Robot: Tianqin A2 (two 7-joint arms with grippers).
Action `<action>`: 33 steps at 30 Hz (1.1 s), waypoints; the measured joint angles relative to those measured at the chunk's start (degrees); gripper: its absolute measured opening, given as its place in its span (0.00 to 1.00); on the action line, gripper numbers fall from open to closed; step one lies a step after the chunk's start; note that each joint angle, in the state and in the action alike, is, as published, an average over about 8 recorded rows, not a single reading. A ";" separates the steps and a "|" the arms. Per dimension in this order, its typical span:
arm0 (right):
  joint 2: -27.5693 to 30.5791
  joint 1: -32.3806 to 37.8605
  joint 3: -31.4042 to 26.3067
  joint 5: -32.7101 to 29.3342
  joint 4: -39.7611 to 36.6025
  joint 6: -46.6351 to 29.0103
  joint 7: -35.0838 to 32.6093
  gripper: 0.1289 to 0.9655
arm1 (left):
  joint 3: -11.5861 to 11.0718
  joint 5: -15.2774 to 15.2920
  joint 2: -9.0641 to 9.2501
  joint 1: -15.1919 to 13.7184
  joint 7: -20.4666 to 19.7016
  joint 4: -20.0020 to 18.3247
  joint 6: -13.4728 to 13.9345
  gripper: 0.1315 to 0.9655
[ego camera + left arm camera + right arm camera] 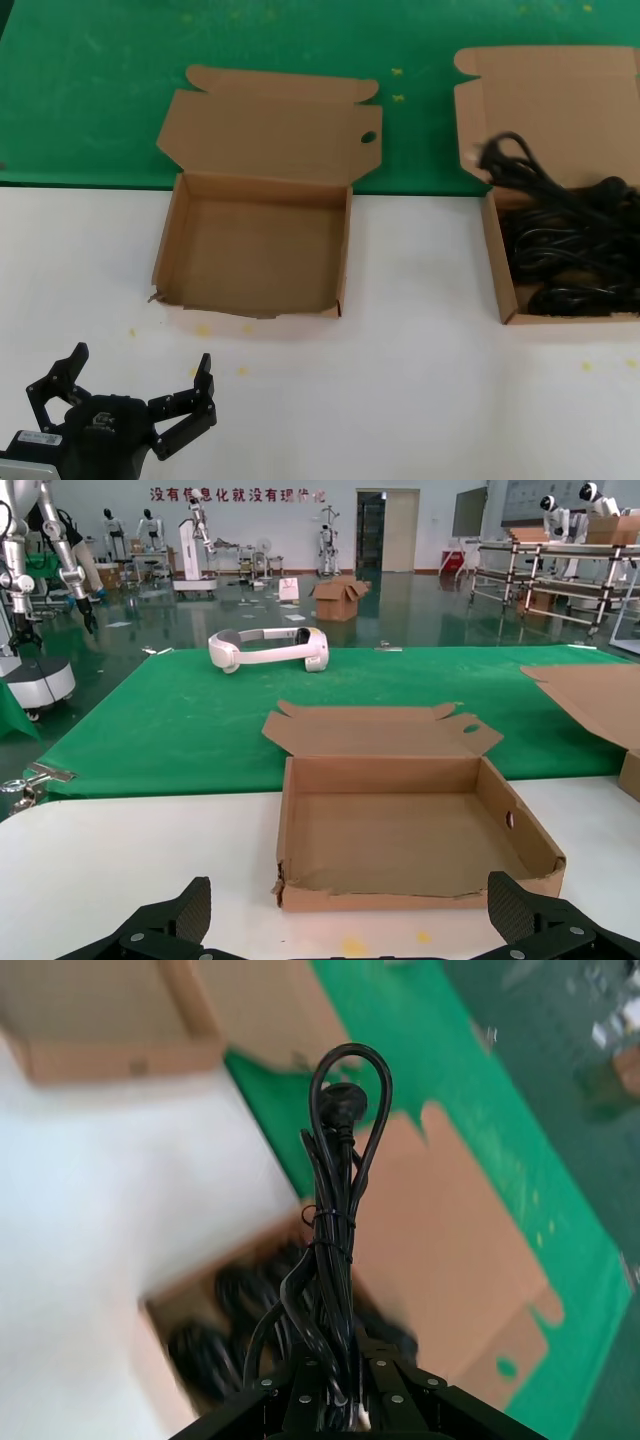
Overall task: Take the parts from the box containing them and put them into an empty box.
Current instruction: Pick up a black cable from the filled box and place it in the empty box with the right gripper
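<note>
The empty box (345, 250), with a round hole (368, 137) in its lid and a ragged front wall, lies open at centre left; it also shows in the left wrist view (420, 895). The box containing the parts (497, 260) lies at the right, full of black power cords (570, 240). My right gripper (340, 1360) is shut on a tied cord bundle (335, 1220), its plug (342, 1105) on top, held above that box (150, 1360). The right gripper does not show in the head view. My left gripper (140, 358) is open and empty in front of the empty box.
Both boxes sit on a white table (400, 350) that meets a green mat (90, 90) behind them. Their lids lean back over the mat. A white headset (265, 645) lies far back on the mat. Small yellow specks dot the table.
</note>
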 joint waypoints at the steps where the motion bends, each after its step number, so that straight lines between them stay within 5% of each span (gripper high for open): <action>1: -0.56 0.11 0.08 0.19 0.51 -0.05 -0.07 0.07 | 0.00 0.00 0.00 0.00 0.00 0.00 0.00 1.00; 10: -9.08 4.10 -3.36 4.33 -6.95 5.50 -7.06 0.07 | 0.00 0.00 0.00 0.00 0.00 0.00 0.00 1.00; 33: -31.45 25.87 -12.64 27.60 -60.72 22.39 -44.44 0.07 | 0.00 0.00 0.00 0.00 0.00 0.00 0.00 1.00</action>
